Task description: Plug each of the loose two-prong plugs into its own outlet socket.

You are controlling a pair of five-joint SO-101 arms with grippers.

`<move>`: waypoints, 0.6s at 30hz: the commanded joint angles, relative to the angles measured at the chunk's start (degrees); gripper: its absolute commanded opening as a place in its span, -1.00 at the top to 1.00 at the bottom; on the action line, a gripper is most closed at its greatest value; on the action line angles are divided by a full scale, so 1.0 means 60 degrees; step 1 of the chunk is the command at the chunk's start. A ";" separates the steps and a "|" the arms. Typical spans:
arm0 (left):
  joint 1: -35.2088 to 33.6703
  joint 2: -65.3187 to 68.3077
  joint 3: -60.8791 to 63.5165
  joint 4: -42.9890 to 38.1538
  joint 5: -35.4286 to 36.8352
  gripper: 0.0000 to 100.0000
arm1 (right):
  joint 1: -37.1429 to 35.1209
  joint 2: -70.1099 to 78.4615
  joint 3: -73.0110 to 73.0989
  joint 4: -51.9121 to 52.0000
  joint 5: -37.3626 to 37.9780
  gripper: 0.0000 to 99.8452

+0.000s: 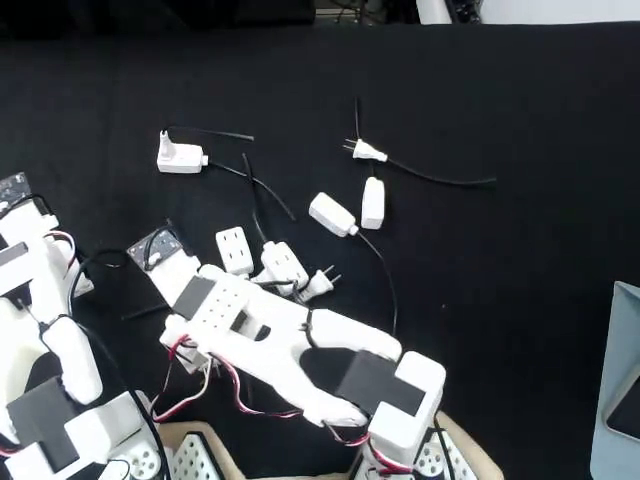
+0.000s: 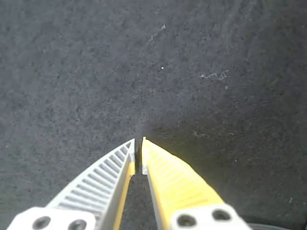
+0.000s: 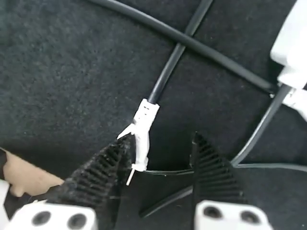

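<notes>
High view: right arm [image 1: 270,335] lay stretched low across the table toward the left, just beside a socket [image 1: 234,250]. Left arm [image 1: 45,330] sat folded at the near edge.

Left wrist: left gripper [image 2: 139,142] was pinched closed over bare cloth [image 2: 192,57].

Right wrist: right gripper [image 3: 160,139] was part open, with a plug [image 3: 140,132] against one finger and cords [image 3: 168,67] crossing just beyond.

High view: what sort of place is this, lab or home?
Probably a robot test bench, not a home: black-covered table, white plugs and outlet sockets laid out loose, two white arms at its near edge.
</notes>
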 commanded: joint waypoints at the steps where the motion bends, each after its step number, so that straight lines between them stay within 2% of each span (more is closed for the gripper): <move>1: -0.0051 -0.0322 -0.0110 -0.0103 0.0088 0.91 | -0.0220 0.0037 -0.0315 0.0059 -0.0132 0.64; 8: -0.0081 -0.0322 -0.0110 -0.0103 0.0088 0.91 | -0.0689 0.0051 -0.0740 0.0469 -0.0381 0.64; 18: -0.0154 -0.0322 -0.0125 -0.0103 0.0088 0.91 | -0.0703 0.0388 -0.0784 0.0601 -0.0454 0.64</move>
